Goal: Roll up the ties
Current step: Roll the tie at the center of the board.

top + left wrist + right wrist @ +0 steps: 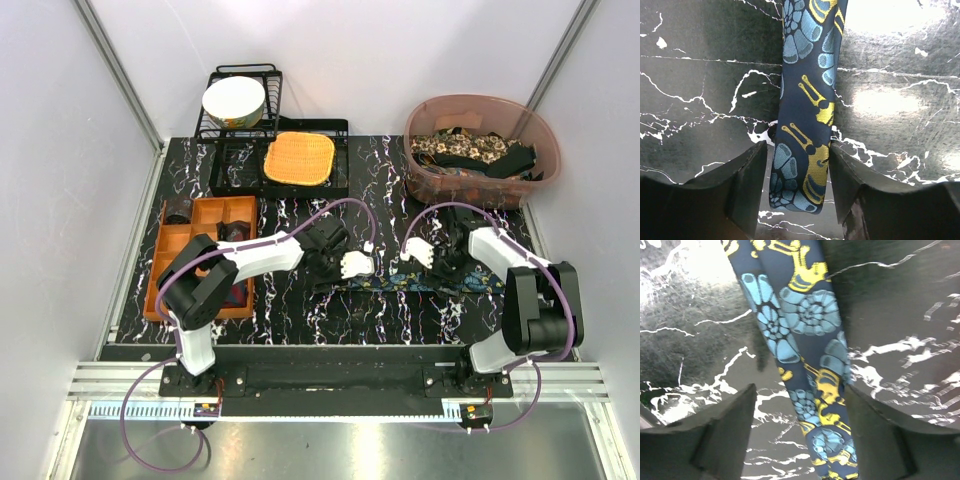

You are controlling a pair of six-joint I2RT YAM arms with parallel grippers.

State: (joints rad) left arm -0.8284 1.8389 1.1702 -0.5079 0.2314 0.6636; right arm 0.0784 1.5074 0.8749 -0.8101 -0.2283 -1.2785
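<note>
Tie (805,120), limp and slippery, is lying between open, empty left fingers (740,195) and right fingers (725,440); its tip is looking easiest to pinch.

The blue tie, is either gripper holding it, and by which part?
Nothing looks held. The tie lies flat. The left gripper straddles its tip and the right gripper straddles it further along, both open.

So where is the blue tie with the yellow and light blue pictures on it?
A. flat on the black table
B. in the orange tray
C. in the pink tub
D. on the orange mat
A, because the blue tie lies stretched out flat on the black table.
</note>
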